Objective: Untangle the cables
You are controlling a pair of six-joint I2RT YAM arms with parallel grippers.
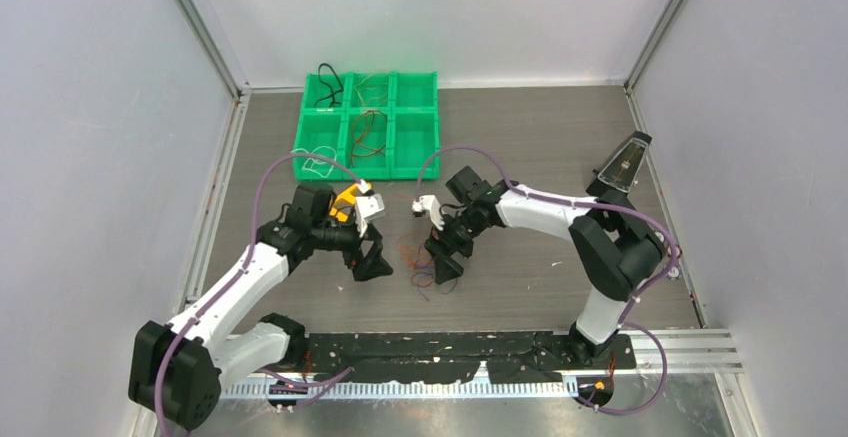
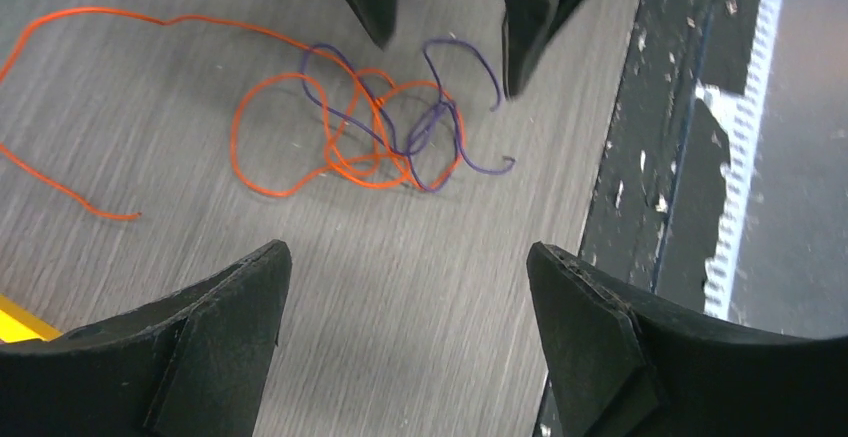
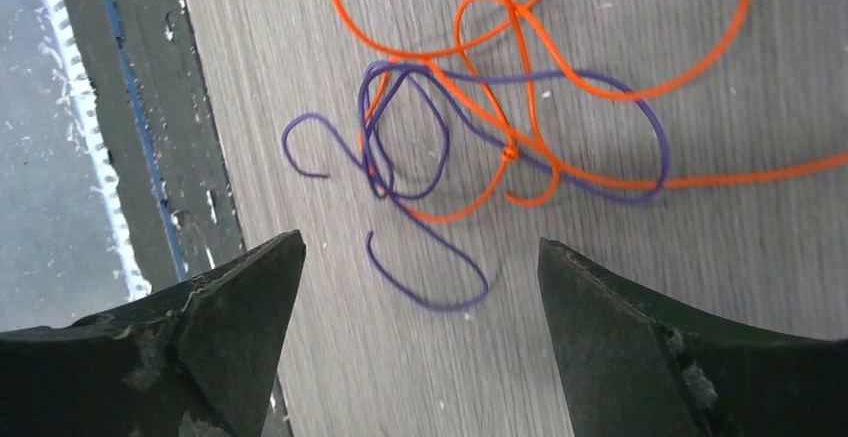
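Note:
An orange cable [image 2: 270,122] and a purple cable [image 2: 470,107] lie knotted together on the grey table, between the two grippers. They show in the right wrist view too: orange [image 3: 590,82], purple [image 3: 440,282]. In the top view the tangle [image 1: 418,265] is small. My left gripper [image 1: 372,265] is open and empty, just left of the tangle. My right gripper [image 1: 445,267] is open and empty, just right of it, its fingertips [image 2: 370,2] seen beyond the tangle in the left wrist view. More cables lie in the green tray.
A green compartment tray [image 1: 368,122] stands at the back, holding black, red and white wires. A black cone-shaped object [image 1: 622,165] stands at the right. A black mat strip [image 1: 470,352] runs along the near edge, close to the tangle.

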